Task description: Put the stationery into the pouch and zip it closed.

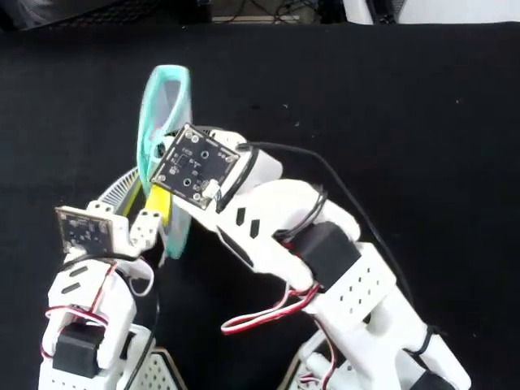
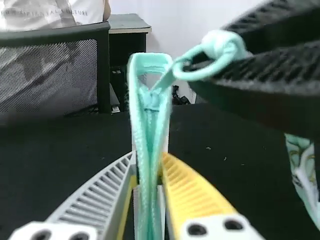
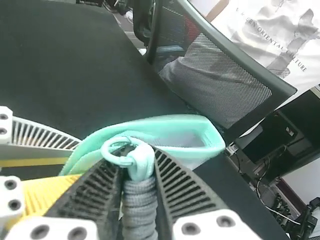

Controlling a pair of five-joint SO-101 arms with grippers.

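The mint-green pouch (image 1: 162, 106) stands on edge above the black table, between the two arms. My left gripper (image 2: 148, 210) is shut on the pouch's (image 2: 147, 130) near end, one white ribbed finger (image 2: 95, 200) and one yellow finger (image 2: 192, 195) pinching the fabric. My right gripper (image 3: 137, 175) is shut on the zipper pull (image 3: 125, 155), a mint ring with a grey cord held between black ribbed fingers (image 3: 180, 190). The open pouch mouth (image 3: 170, 132) lies just beyond it. From the left wrist, the zipper pull (image 2: 215, 50) shows beside the pouch's top.
A black cloth covers the table (image 1: 390, 122), with free room to the right and far side. A mesh office chair (image 3: 215, 75) stands beyond the table edge. The right arm's body (image 1: 325, 260) crosses the near middle.
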